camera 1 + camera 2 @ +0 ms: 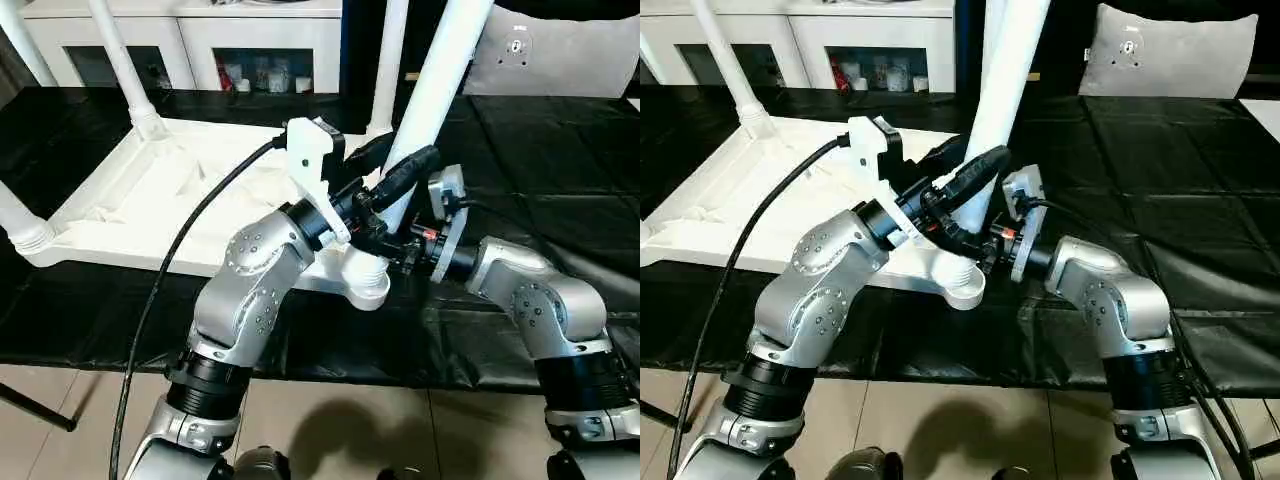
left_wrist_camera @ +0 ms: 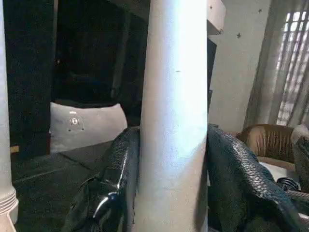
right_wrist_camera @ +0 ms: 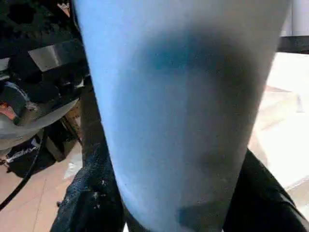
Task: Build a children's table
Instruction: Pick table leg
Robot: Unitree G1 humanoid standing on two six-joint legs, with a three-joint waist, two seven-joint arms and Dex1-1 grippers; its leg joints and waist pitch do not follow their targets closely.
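Note:
The white table top [image 1: 150, 200] lies upside down on the black-covered bench, ribbed underside up. A long white leg [image 1: 440, 70] rises from the near right corner socket [image 1: 366, 287], leaning a little to the right. My left gripper [image 1: 403, 167] is shut on this leg a short way above the socket; in the left wrist view its black fingers [image 2: 120, 164] press on both sides of the tube [image 2: 174, 121]. My right gripper [image 1: 392, 238] is shut on the same leg lower down, just above the socket, and its fingers [image 3: 91, 193] flank the tube [image 3: 183, 111].
Three more legs stand in the other sockets: back left [image 1: 125, 65], back right [image 1: 390, 60] and near left [image 1: 15, 220]. A white cabinet [image 1: 200, 40] stands behind. A pale cushion [image 1: 560, 55] rests at the back right. A black cable [image 1: 170, 270] hangs from my left wrist.

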